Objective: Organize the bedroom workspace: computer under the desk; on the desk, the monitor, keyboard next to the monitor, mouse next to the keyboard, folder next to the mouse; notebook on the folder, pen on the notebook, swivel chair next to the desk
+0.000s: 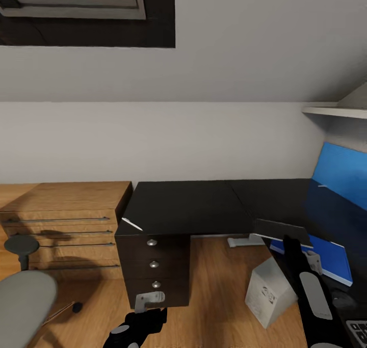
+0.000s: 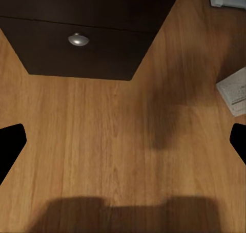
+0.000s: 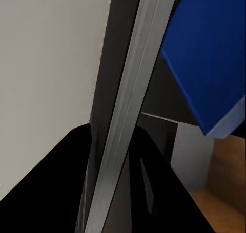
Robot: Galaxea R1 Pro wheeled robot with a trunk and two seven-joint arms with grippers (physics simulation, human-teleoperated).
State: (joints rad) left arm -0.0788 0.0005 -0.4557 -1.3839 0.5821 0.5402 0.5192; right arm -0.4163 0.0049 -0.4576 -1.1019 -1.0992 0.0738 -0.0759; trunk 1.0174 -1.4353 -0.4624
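Notebook [image 1: 282, 230], a small flat grey book, is pinched edge-on in the right gripper [image 1: 291, 246] just above the black desk [image 1: 193, 205], its far end hanging over the desk's front edge. Seen from the right wrist, the notebook [image 3: 123, 115] runs as a thin grey slab between the dark fingers [image 3: 61, 192] pressed against its faces, with the blue folder [image 3: 210, 54] close behind it. That folder [image 1: 334, 258] lies flat on the desk's right wing, just to the right of the notebook. A slim white pen [image 1: 132, 224] rests on the desk's front left corner, above the drawers. On the wooden floor [image 1: 219, 287] under the desk, the light grey computer [image 1: 268, 291] sits tilted. The swivel chair [image 1: 23, 297] stands well left of the desk, before a wooden dresser [image 1: 61, 225]. The left gripper [image 1: 133, 332] hangs low in front of the desk's drawers [image 2: 77, 38], its fingertips [image 2: 10, 146] spread wide over bare floor. A corner of the keyboard [image 1: 359, 332] shows on the desk's right wing.
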